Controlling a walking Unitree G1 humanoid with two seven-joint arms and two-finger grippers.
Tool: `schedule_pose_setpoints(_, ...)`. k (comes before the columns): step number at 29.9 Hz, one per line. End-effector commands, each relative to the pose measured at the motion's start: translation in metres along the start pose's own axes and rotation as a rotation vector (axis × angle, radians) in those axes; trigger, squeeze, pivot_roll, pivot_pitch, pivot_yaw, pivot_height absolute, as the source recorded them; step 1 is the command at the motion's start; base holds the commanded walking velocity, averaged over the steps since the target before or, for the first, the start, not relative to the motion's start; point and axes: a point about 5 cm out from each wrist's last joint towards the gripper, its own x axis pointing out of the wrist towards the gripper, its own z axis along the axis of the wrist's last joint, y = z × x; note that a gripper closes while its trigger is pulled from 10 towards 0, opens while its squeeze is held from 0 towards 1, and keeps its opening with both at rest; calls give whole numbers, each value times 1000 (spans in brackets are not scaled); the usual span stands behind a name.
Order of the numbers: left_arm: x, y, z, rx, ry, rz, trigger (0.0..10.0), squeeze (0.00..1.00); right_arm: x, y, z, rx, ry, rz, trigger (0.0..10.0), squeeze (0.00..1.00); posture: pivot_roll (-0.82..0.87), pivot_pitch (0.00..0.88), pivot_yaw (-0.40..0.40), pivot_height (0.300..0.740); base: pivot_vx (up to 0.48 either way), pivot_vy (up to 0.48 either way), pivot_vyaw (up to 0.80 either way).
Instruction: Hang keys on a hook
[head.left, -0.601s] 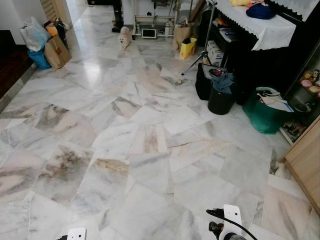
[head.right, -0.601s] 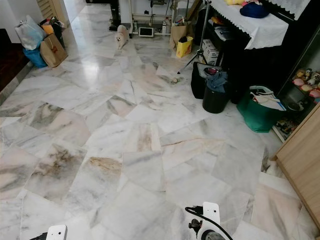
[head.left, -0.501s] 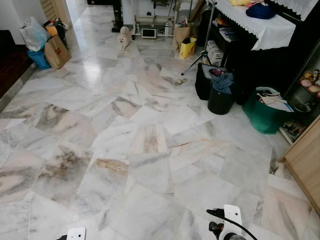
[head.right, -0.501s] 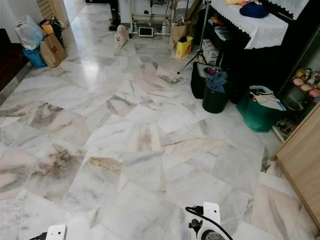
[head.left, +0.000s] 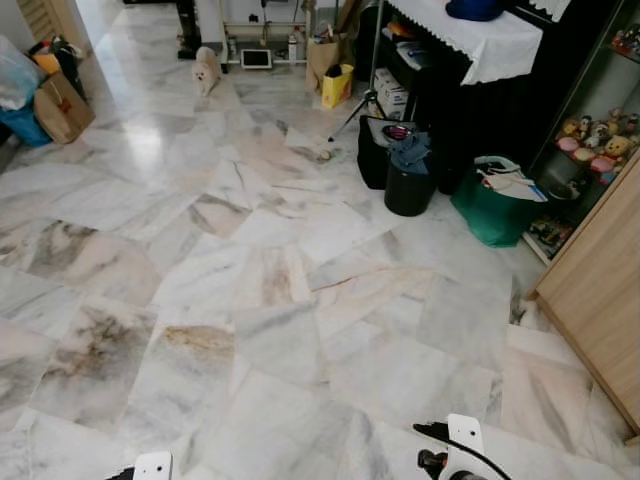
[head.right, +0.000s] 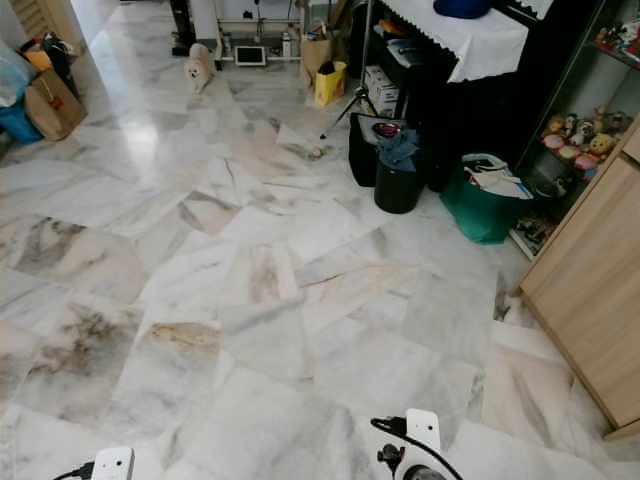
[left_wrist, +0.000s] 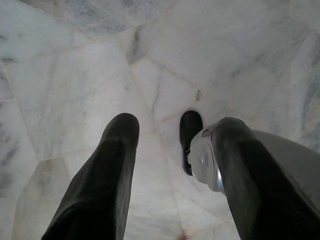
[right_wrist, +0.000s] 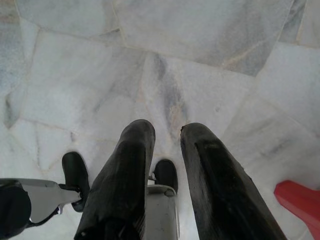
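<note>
Jaws on the left gripper (left_wrist: 172, 135) were spread wide with nothing between them, while the right gripper (right_wrist: 166, 137) had its fingers only narrowly parted, also empty, both pointed down at the marble floor (head.left: 270, 330). Keys and hook couldn't be made out anywhere; a small dog (head.left: 206, 68) was seen far off, near the far wall.

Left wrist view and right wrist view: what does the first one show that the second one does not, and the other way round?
Particular to the left wrist view: the left gripper, its fingers wide apart with nothing between them, over one black foot of the robot.

Particular to the right wrist view: the right gripper, with a narrow gap between its fingers, two black feet below it, and a red thing at the edge of the picture; what it is cannot be told.

Common to both: the marble floor beneath, and no keys or hook.
</note>
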Motion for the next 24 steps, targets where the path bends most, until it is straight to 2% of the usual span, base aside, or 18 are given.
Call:
schedule_pose_setpoints(1, -1, 1, -5, -8, 20, 6, 10000, 0, 0, -1, -2, -7, 12, -6, 10000, 0, 52, 0, -49, 740, 0, 0, -775)
schedule_pose_setpoints(3, -1, 2, -5, 0, 19, 8, 10000, 0, 0, -1, -3, -9, 14, -6, 10000, 0, 51, 0, -45, 740, 0, 0, -775)
schedule_pose_setpoints(5, -1, 3, -2, 51, 5, 16, 10000, 0, 0, 0, -3, -11, 16, -7, 10000, 0, 52, 0, -42, 740, 0, -187, -775)
schedule_pose_setpoints(10, -1, 4, -2, 41, 6, 25, 10000, 0, 0, 0, -4, -13, 19, -6, 10000, 0, 53, 0, -42, 740, 0, -438, -775)
schedule_pose_setpoints(24, 0, 0, 2, 35, -3, 13, 10000, 0, 0, 1, -8, -20, 32, -5, 10000, 0, 69, 0, -41, 740, 0, 0, -775)
